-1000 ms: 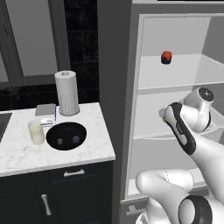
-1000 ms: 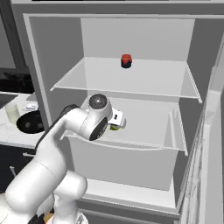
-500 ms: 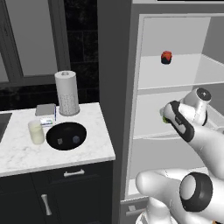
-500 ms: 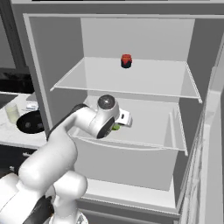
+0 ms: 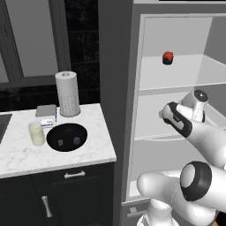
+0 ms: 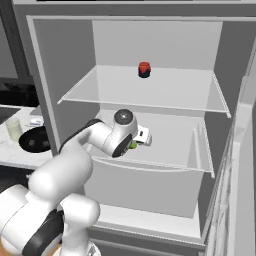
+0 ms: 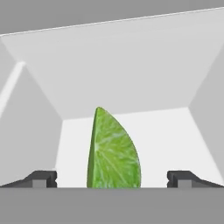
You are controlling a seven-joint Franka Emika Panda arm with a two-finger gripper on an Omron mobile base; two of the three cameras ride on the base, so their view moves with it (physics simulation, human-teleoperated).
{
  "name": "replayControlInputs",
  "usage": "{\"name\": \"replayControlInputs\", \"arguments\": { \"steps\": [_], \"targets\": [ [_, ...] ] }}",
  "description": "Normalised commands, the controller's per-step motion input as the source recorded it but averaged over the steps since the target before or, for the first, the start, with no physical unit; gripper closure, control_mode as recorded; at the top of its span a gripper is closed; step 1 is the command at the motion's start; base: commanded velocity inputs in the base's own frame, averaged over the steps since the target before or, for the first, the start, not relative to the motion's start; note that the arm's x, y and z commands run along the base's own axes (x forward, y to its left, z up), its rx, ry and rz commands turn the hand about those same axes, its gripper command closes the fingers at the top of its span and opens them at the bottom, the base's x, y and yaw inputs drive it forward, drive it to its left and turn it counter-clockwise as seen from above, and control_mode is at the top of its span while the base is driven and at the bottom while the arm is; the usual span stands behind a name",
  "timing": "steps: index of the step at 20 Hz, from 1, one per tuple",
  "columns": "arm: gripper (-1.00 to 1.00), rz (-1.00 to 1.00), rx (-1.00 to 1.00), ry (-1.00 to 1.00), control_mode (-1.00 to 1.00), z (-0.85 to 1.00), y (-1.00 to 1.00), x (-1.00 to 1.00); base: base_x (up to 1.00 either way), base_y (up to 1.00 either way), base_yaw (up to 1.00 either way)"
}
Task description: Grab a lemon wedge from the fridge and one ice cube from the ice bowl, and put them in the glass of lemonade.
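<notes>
In the left base view, the arm reaches into the open fridge at the middle shelf; on the marble counter the glass of lemonade stands just beside the black ice bowl, a paper towel roll behind them

In the right base view, the hand sits over the middle shelf, a sliver of the lemon wedge showing beside it; a small red-and-dark item rests on the upper shelf

In the hand view, the gripper is spread wide, the wedge upright between its fingertips, touching neither
</notes>
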Motion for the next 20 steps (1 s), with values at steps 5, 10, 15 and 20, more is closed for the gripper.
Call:
{"name": "replayControlInputs", "arguments": {
  "steps": [5, 10, 15, 20],
  "targets": [
    [-1.0, 0.0, -0.05, 0.05, -1.0, -0.19, 0.0, 0.21, 0.0, 0.0, 0.0],
    [-1.0, 0.01, -0.04, 0.01, -1.0, -0.13, 0.0, 0.2, 0.0, 0.0, 0.0],
    [-1.0, 0.0, -0.01, 0.0, -1.0, -0.18, 0.0, 0.06, 0.0, 0.0, 0.0],
    [-1.0, 0.0, 0.0, 0.01, -1.0, -0.14, 0.0, -0.03, 0.0, 0.0, 0.0]
  ]
}}
